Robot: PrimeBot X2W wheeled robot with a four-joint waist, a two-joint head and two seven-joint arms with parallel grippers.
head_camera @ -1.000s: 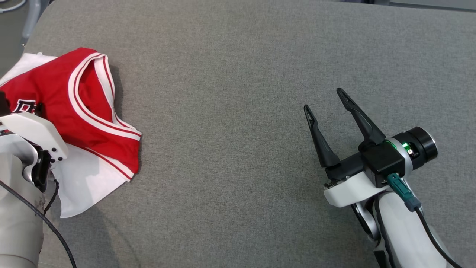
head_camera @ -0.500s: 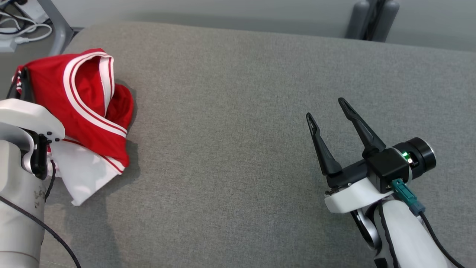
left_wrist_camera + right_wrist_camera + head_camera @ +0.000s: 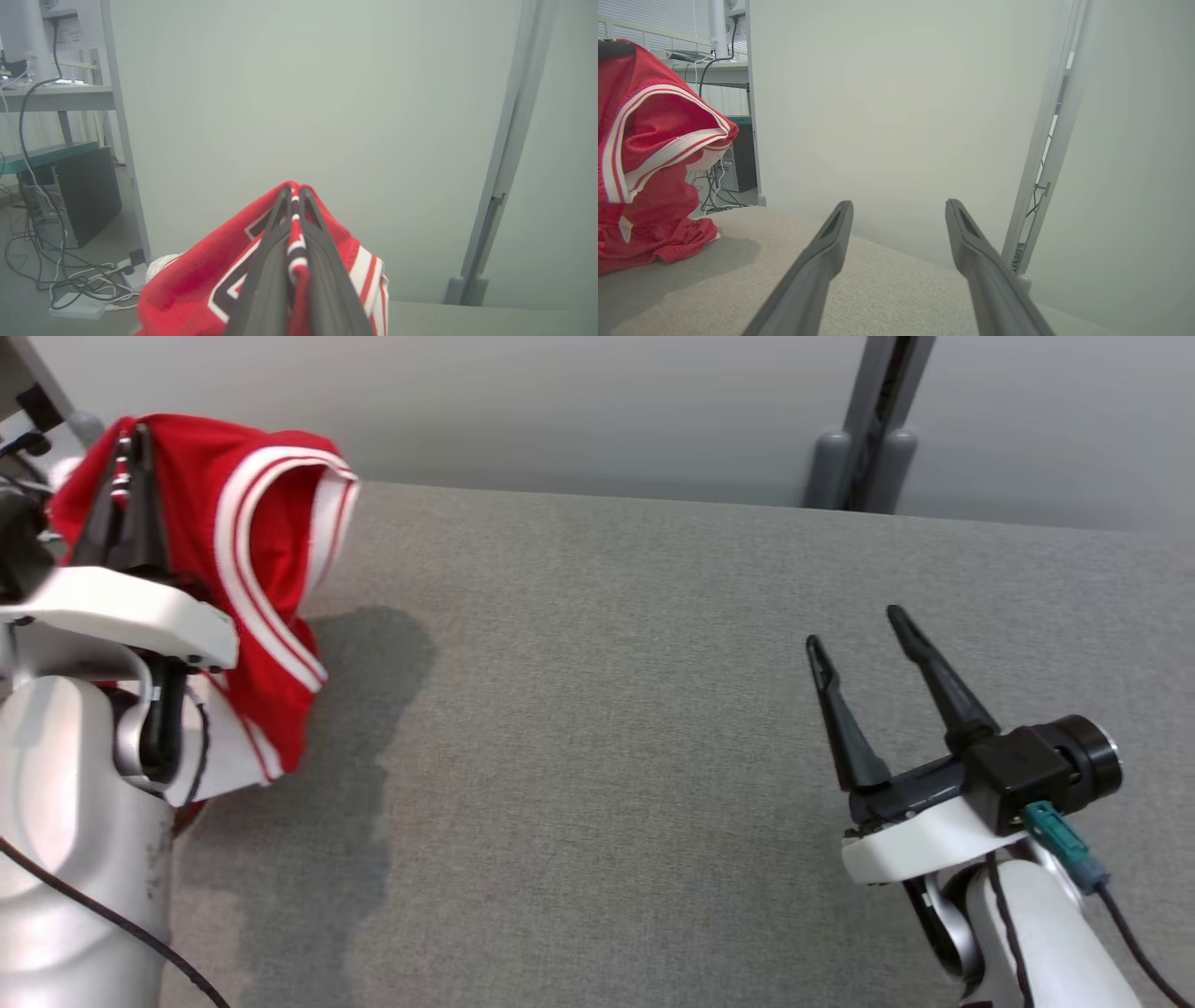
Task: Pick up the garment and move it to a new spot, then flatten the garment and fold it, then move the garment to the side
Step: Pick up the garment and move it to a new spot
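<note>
The left pincer (image 3: 295,192), pressed together on a thin fold, holds the red garment (image 3: 271,569) lifted at the table's (image 3: 597,728) far-left corner, its hem seemingly touching. That pinch may slip, dropping it off the edge. The right pincer (image 3: 855,625) is spread, empty.

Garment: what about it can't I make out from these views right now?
- Head view: the garment has its lower part hidden behind the left forearm.
- Left wrist view: its lettering is covered by the left gripper, shut on it, and cut by the bottom edge.
- Right wrist view: its far side runs off the left edge.
</note>
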